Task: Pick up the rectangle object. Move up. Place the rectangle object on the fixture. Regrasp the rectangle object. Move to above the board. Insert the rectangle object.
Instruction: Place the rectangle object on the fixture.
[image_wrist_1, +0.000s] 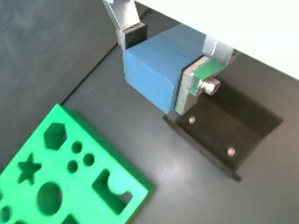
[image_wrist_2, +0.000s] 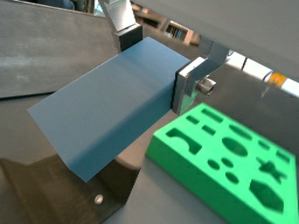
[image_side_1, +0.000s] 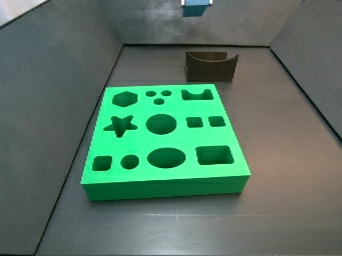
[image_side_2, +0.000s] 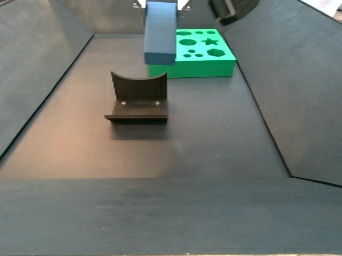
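Two-finger silver-plate gripper (image_wrist_1: 163, 54) clamped on small matte blue-grey rectangular block (image_wrist_1: 156, 72), raised high above dark notched fixture (image_side_2: 138, 97) (block hangs long axis down in side view). Bright green cutout board (image_side_1: 166, 140) lies apart. Risk: off-centre descent tips block against notch wall, shifting the grasp.

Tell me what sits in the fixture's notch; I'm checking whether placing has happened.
Nothing sits in the fixture: its U-shaped notch is bare in both side views. The rectangle object hangs above it, clamped in the claw. The floor under the fixture's base is hidden.
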